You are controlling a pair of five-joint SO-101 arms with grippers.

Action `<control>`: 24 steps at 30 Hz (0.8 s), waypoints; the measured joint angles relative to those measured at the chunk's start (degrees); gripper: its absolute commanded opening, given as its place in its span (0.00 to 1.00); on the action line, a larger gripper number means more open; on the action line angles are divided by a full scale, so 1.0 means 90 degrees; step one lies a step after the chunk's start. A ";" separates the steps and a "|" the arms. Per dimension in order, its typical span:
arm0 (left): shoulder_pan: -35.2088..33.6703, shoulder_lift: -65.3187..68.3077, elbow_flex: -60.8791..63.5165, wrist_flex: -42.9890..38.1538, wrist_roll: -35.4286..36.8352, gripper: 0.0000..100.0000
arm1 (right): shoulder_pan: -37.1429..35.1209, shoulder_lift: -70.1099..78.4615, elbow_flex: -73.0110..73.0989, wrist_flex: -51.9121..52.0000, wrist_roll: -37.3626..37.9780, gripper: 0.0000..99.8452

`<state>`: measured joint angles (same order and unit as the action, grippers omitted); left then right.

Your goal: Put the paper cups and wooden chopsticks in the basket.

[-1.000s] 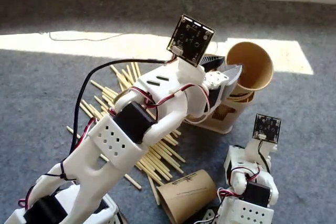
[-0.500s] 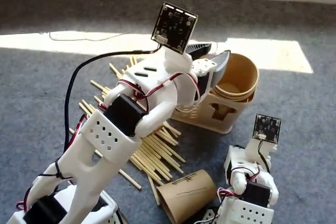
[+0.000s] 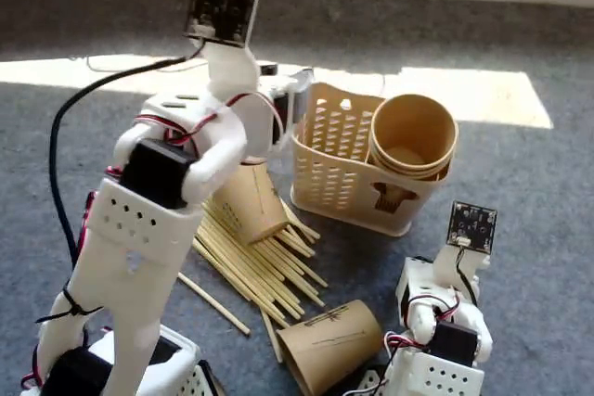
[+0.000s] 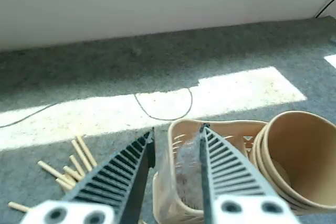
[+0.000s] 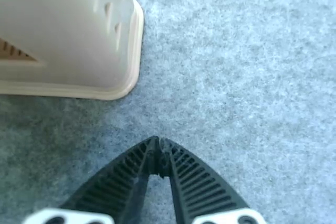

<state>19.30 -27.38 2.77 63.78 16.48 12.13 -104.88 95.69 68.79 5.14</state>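
— In the basket (image 3: 339,159), what?
— Stacked cups (image 3: 413,136). Loose cups (image 3: 325,345) lie on the carpet by the chopsticks (image 3: 264,271), print unreadable.
— Fingers?
— Left gripper (image 4: 177,129): spread, empty. Right gripper (image 5: 158,141): pressed together.

grey carpet (image 3: 543,192) covers the whole floor. basket (image 3: 339,169) stands upright on it, base flat on the pile, also seen in the right wrist view (image 5: 63,35) with bare carpet (image 5: 236,51) just beside its rounded bottom edge. chopsticks (image 3: 264,271) lie in a loose heap on the carpet, near the basket, left of and in front of it in the high view. one cup (image 3: 329,345) lies on its side on the carpet in front of the basket, just past the heap's end. thin cable (image 3: 121,67) curls on the carpet behind and left of the basket, crossing a sun patch (image 3: 93,81) that runs behind the basket.
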 measured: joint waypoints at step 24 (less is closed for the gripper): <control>-0.2549 0.0000 0.0264 0.1856 -0.1983 0.15 | 0.0000 0.0000 0.0000 0.0000 0.0000 0.02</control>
<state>-3.65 -27.38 5.14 80.48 -1.36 12.13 -104.88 95.69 68.79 5.14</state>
